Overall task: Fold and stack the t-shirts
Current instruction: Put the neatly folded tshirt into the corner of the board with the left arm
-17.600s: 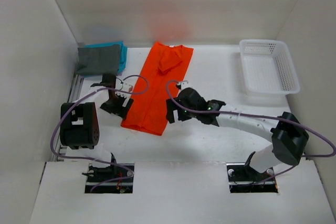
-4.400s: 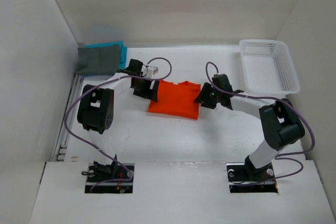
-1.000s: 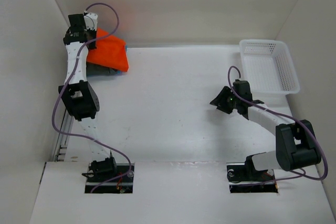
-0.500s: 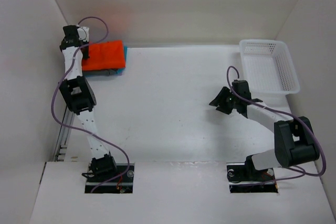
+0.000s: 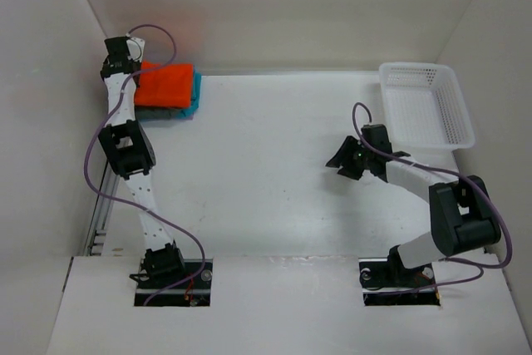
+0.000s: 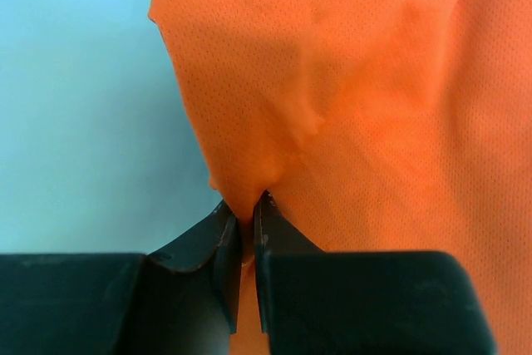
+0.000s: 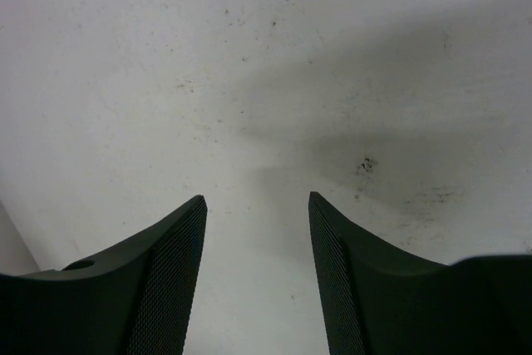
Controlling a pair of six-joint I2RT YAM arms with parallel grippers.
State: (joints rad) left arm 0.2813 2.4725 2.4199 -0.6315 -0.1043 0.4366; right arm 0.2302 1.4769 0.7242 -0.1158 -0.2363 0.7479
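L gripper (image 6: 247, 218), upper left of the top view, is clenched on the orange tee's (image 5: 165, 86) left edge, tee lying long axis left-right atop the dark grey-green tee (image 5: 197, 89), so I reckon next is just let go; R gripper (image 7: 257, 197) gapes empty mid-right, well apart.

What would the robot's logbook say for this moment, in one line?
left gripper: shut on orange t-shirt | orange t-shirt: folded, atop dark grey-green t-shirt, far-left corner | right gripper: open, empty, above table
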